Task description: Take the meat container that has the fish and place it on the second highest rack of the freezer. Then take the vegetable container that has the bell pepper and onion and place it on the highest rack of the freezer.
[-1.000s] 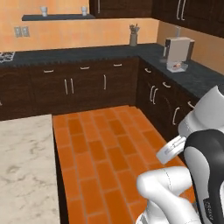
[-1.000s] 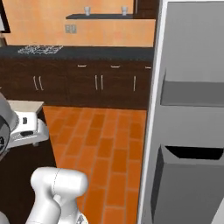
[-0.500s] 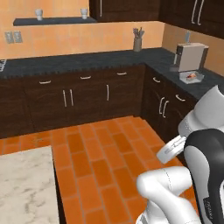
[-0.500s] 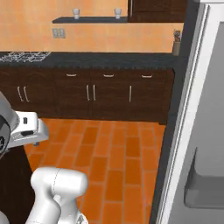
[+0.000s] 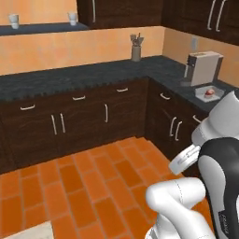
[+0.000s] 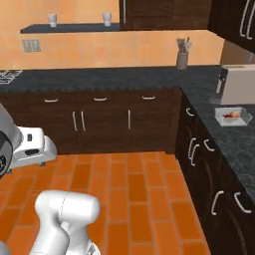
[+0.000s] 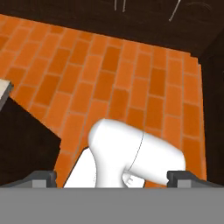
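The vegetable container point(image 6: 232, 115) is a shallow clear tray on the dark right-hand counter, just in front of the coffee machine. It holds a red piece and a tan piece, too small to name surely. In the left base view the same container point(image 5: 209, 93) shows a red piece. My gripper point(image 7: 113, 178) is open with nothing between its fingertips point(image 7: 42, 177), and it points down at the orange brick floor, far from the tray. The meat container with the fish and the freezer with its racks are out of view.
A coffee machine point(image 6: 238, 83) and a utensil holder point(image 6: 183, 57) stand on the L-shaped dark counter point(image 6: 124, 77) over dark cabinets. A wall shelf point(image 6: 69, 28) carries two cups. The brick floor point(image 5: 84, 186) lies between me and the cabinets. An island's pale top corner point(image 5: 30, 231) is at lower left.
The whole picture has swung with the base: the grey fridge has left the right base view and the corner counter with the coffee machine and tray has come in. The gripper stays open.
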Robot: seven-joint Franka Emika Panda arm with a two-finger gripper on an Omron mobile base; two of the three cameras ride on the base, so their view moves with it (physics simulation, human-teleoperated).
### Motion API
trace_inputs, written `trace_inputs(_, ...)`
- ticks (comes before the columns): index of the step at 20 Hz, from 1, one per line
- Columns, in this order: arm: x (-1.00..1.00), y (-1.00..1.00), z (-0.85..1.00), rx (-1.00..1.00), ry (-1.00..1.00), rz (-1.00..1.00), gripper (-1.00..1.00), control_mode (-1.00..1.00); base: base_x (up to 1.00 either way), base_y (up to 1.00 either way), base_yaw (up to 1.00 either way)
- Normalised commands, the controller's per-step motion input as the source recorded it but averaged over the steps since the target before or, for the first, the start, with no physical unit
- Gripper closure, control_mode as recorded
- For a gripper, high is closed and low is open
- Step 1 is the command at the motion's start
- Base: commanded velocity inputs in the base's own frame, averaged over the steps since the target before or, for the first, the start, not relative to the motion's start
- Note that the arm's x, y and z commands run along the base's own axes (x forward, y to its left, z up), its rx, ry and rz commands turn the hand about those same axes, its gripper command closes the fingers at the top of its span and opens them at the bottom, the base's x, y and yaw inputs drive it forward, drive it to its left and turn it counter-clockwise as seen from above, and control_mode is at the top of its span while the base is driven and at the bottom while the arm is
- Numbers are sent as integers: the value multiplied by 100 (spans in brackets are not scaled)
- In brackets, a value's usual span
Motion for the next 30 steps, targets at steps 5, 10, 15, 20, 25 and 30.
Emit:
trace_inputs(5, 0, 0, 0, 0, 0, 0, -100, 100, 100, -30, -34)
trace_inputs(10, 0, 0, 0, 0, 0, 0, -100, 100, 100, -50, -38)
trace_inputs(15, 0, 0, 0, 0, 0, 0, -100, 100, 87, -30, -48)
trace_inputs(20, 0, 0, 0, 0, 0, 0, -100, 100, 74, -2, -58)
trace_inputs(25, 0, 0, 0, 0, 0, 0, -100, 100, 69, 1, -55)
trace_inputs(30, 0, 0, 0, 0, 0, 0, -100, 100, 48, 7, -52)
